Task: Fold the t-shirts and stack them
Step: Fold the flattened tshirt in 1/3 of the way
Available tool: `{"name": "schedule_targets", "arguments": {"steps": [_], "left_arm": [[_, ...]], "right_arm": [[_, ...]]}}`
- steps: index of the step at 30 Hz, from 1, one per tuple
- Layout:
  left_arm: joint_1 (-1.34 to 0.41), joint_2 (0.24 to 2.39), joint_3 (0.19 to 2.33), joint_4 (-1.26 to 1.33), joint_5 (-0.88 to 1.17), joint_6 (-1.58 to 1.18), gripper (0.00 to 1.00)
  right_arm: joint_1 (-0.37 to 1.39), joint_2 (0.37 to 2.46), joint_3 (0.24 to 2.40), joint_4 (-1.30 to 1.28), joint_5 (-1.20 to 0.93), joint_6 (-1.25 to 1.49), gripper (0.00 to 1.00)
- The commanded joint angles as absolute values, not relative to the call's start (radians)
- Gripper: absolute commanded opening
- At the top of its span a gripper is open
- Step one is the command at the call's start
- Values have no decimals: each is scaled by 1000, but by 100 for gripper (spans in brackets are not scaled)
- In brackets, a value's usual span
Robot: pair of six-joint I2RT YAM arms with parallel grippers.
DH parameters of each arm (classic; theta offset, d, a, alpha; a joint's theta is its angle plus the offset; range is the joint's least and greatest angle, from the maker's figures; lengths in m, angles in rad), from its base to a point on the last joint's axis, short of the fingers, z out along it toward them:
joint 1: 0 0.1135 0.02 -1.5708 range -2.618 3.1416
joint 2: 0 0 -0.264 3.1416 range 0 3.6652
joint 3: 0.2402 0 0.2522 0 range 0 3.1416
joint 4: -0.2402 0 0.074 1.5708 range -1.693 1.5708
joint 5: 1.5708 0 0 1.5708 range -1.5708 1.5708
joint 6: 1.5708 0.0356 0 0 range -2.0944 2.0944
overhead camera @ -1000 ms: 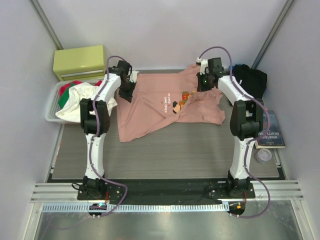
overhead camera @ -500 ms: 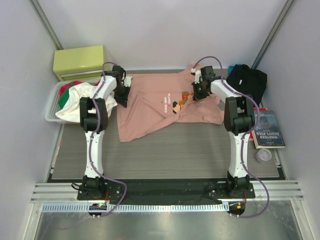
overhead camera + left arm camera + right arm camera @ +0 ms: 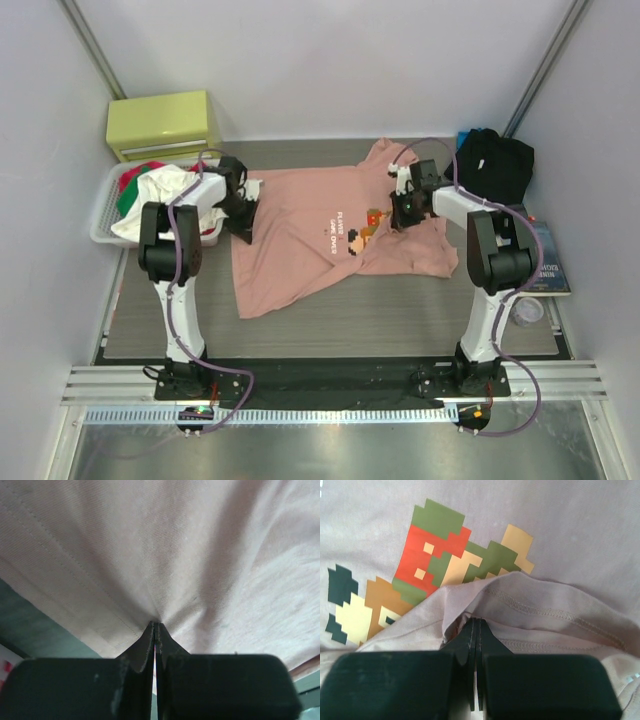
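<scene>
Pink t-shirt (image 3: 300, 250) on desk (image 3: 330, 320), print up. Left fingers (image 3: 142, 645) clenched near bottom hem, right fingers (image 3: 465, 640) on folded edge beside print (both pinching cloth). Looks like flattening step; next needs even outward pull.

The right gripper (image 3: 476, 630) has its two black fingers pressed together on a raised fold of the salmon-pink t-shirt (image 3: 570, 540). A stitched hem (image 3: 545, 615) curves over the fold, just beyond the fingertips and to their right. The pixel-character print (image 3: 435, 555), green, red, orange and cream, lies beyond the claw to its left.
</scene>
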State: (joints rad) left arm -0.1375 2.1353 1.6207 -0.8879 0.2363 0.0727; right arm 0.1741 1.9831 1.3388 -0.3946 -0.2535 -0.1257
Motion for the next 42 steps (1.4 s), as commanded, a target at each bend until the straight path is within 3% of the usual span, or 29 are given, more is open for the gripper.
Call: {"name": "schedule_targets", "arguments": {"steps": [1, 8, 18, 25, 29, 34, 37, 42], "left_arm": [[-155, 2053, 1482, -865, 239, 107, 0], [-186, 1965, 1390, -833, 239, 95, 0], [-190, 1967, 1400, -788, 218, 104, 0], [-198, 1936, 1554, -799, 193, 109, 0], [-209, 1810, 1644, -811, 186, 75, 0], [-209, 1487, 1547, -773, 164, -24, 0], [-209, 1356, 1493, -908, 201, -31, 0], [-209, 1324, 1571, -1412, 402, 219, 0]], "right_arm": [[192, 1827, 1177, -378, -299, -86, 1], [233, 1605, 950, -325, -307, -42, 1], [233, 1575, 905, -275, -264, -44, 1], [242, 1522, 907, -267, -252, -43, 1], [241, 1516, 874, -256, -226, -55, 1], [242, 1493, 865, -258, -216, -63, 1], [241, 1479, 870, -282, -221, -72, 1], [241, 1431, 854, -294, -232, -81, 1]]}}
